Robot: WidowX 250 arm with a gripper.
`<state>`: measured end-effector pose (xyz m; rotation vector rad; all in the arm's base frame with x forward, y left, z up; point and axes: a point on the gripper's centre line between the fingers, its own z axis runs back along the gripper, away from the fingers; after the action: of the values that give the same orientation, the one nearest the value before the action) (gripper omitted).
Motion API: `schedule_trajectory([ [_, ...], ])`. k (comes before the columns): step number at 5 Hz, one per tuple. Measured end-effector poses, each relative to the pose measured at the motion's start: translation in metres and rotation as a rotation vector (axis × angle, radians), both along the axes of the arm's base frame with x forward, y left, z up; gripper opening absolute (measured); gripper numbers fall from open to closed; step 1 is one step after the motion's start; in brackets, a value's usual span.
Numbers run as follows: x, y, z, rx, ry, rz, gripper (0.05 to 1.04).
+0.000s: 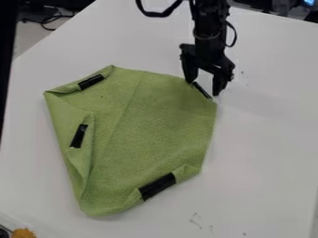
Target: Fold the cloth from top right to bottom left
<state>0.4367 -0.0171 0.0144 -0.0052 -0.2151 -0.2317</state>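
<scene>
Lying on the white table (267, 139), left of middle, the green cloth (149, 121) should be light and limp. At its far right edge the gripper (203, 88) has fingers well apart, seemingly gripping nothing; the black strip (202, 90) between them looks suitable for pinching

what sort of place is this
Probably a robotics lab: a black robot arm over a white table, a green cloth with black tape on it, and loose cables on the floor behind.
</scene>
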Motion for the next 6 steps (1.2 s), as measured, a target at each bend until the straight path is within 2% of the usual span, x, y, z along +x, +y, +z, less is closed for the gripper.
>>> schedule_trajectory([
  [1,0.002,0.005,-0.004,-0.019,-0.009,-0.003,0.948],
  [3,0.003,0.012,-0.004,0.011,-0.011,-0.028,0.368],
  [4,0.003,0.014,-0.004,0.023,-0.015,-0.032,0.165],
  [5,0.002,0.013,-0.002,0.055,-0.009,-0.028,0.068],
  [6,-0.001,0.013,0.017,0.108,0.005,0.002,0.055],
])
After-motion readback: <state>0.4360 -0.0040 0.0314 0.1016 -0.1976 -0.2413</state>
